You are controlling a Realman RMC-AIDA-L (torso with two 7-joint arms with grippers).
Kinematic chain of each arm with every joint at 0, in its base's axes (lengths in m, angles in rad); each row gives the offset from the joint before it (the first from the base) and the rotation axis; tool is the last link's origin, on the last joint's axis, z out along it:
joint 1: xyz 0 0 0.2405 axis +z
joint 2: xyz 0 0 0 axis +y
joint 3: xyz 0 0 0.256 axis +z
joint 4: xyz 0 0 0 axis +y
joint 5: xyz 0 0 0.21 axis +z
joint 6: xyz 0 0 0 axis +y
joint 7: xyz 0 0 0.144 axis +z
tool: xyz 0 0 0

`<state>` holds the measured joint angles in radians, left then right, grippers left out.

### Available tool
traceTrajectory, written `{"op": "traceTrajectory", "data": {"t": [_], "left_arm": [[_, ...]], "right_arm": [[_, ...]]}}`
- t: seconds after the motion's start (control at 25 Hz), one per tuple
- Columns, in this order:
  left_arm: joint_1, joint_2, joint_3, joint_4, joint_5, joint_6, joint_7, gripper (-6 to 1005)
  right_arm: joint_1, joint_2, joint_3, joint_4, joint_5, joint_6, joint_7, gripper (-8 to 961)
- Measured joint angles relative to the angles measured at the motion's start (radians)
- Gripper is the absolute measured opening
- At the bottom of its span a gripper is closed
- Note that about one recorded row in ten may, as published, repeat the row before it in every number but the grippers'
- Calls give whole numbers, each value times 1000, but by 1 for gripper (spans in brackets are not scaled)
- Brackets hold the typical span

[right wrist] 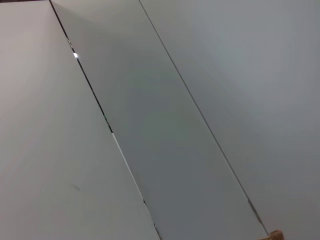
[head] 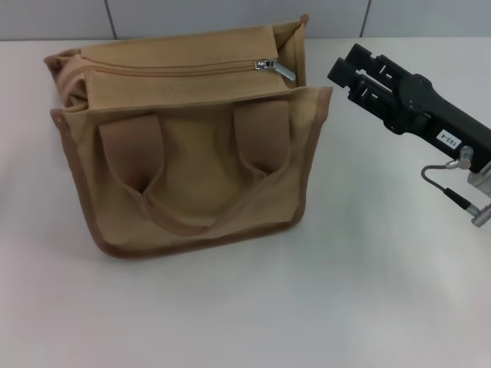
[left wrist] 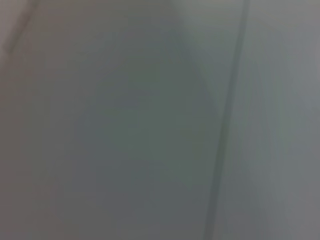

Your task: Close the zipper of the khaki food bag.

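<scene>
My right claw (head: 354,70), black, fingers apart, hovers near the boxy khaki canvas food bag (head: 192,153); its small silver zipper pull (head: 275,67) could slip my pinch.

Right tool (head: 354,74) open beside khaki food bag (head: 192,153), zipper (head: 184,67) shut

Khaki food bag (head: 192,153) stands upright, zipper (head: 184,67) closed, pull at right end.
</scene>
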<state>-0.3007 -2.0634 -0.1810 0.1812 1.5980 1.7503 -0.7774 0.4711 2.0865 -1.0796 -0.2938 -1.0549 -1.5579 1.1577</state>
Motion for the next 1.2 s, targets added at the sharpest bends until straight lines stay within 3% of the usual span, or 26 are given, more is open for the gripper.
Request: {"op": "traceTrajectory", "data": {"t": [0.16, 0.28, 0.56, 0.88, 0.92, 0.96, 1.2], "left_arm": [[61, 1, -48, 6, 2, 4, -4, 801], [118, 6, -9, 12, 27, 32, -13, 801], [192, 24, 336, 128, 172, 164, -12, 801], [165, 28, 672, 229, 311, 232, 17, 801], [165, 28, 672, 229, 311, 232, 17, 801], [140, 27, 750, 237, 350, 226, 26, 801], [94, 10, 780, 243, 403, 190, 57, 801]], "right_arm": [[-2, 1, 1, 12, 5, -14, -51, 685], [-3, 1, 1, 34, 15, -84, -137, 685], [-26, -2, -24, 37, -9, -211, -266, 685], [-2, -3, -128, 26, -278, -202, -322, 685], [-2, -3, -128, 26, -278, -202, -322, 685], [3, -3, -149, 26, -300, -190, -322, 685], [12, 1, -222, 34, -332, -76, -323, 685]]}}
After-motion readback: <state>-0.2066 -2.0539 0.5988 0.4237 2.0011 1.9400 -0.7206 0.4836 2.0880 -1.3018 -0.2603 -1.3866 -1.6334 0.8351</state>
